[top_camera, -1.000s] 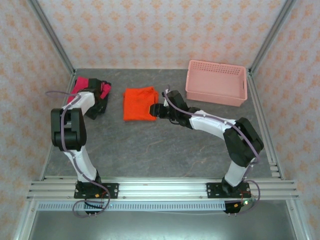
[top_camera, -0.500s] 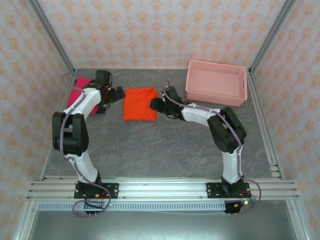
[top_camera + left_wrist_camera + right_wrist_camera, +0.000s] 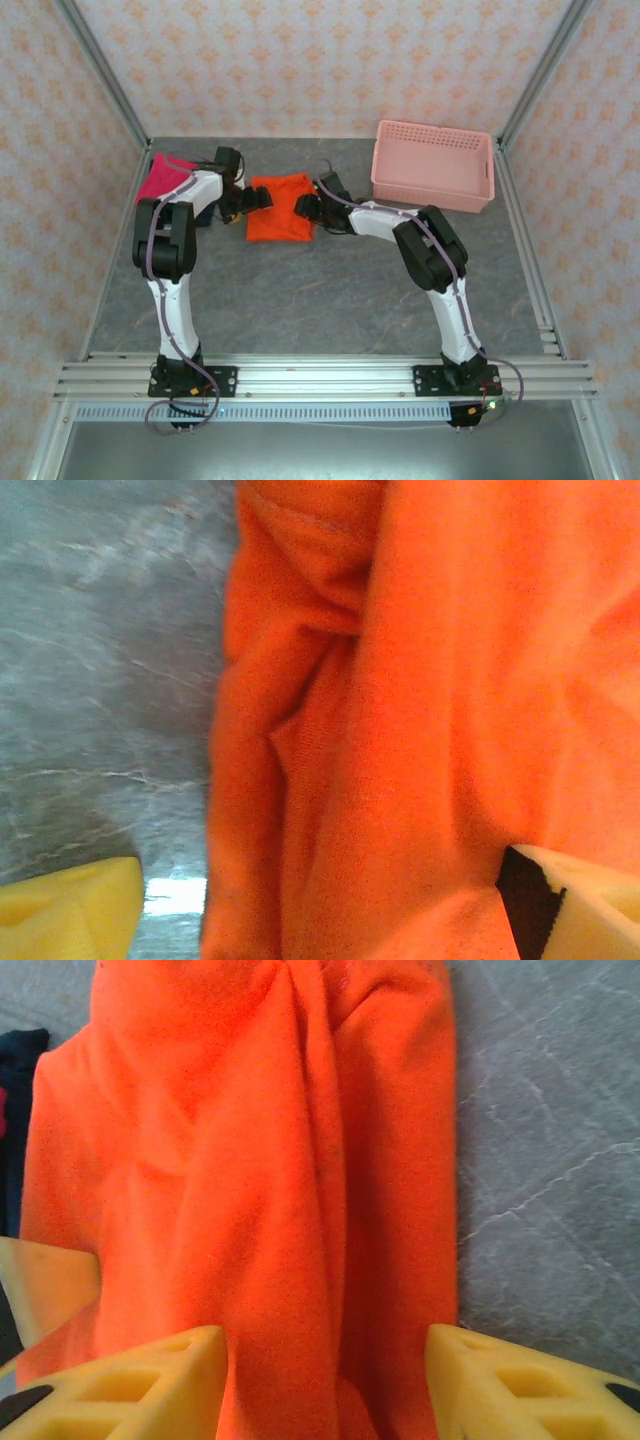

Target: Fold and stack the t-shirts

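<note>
Orange t-shirt (image 3: 280,208): we are seeing it lying folded at upper centre of the grey table (image 3: 330,290).
Left claw (image 3: 250,203): it is sitting at the shirt's left edge, jaws spread wide, one over bare table, one over cloth.
Right claw (image 3: 305,208): it is straddling the shirt's right edge, jaws apart, cloth lying loose between.
Magenta t-shirt (image 3: 165,178): lying upper left.
Pink basket (image 3: 433,165): sitting upper right.

A pink plastic lattice basket (image 3: 433,188) stands at two o'clock on the grey marbled desk (image 3: 330,290), near the far right corner. Floral-patterned walls (image 3: 320,60) enclose it, and metal rails (image 3: 320,372) cross at six o'clock.
</note>
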Tool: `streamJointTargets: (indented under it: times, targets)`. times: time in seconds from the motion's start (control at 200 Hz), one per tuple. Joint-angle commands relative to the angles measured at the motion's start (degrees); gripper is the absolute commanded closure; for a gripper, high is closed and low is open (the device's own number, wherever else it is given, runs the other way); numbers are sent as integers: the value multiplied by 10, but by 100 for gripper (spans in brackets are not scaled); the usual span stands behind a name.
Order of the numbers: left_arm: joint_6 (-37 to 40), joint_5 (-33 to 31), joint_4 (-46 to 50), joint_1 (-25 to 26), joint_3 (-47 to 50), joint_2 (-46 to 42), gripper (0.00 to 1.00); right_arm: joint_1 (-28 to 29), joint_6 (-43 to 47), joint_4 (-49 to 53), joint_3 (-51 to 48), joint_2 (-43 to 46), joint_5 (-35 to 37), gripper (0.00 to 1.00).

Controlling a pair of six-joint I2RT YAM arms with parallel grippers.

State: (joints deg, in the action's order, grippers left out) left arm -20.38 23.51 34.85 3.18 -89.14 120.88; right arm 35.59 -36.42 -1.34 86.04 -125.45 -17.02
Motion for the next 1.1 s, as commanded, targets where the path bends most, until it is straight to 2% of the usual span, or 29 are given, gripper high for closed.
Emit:
streamJointTargets:
  times: [0.0,0.15,0.25,0.33,0.495,0.6,0.776,0.901,1.051,1.096]
  targets:
    - [-1,49,-1,11,-11,27,10,-10,-7,15,3,-5,34,44]
    - [-10,56,-7,17,-16,44,13,-11,-2,47,26,-30,36,44]
    - [-18,73,-19,17,-15,50,21,-12,0,43,30,-39,21,45]
    - [-29,90,-32,20,-12,54,24,-14,1,46,48,-53,-9,49]
    - [-40,114,-52,29,-11,50,24,-14,-17,-11,47,-65,-63,58]
    - [-51,126,-64,29,-11,46,26,-14,-26,-27,50,-72,-79,71]
    - [-43,103,-54,31,-12,24,26,-14,-30,-28,43,-69,-67,100]
    - [-43,90,-52,31,-7,18,27,-16,-44,-47,30,-68,-70,100]
    - [-51,111,-73,36,-1,15,29,-18,-56,-60,20,-72,-74,100]
    - [-59,122,-82,35,1,17,35,-18,-55,-60,20,-73,-76,100]
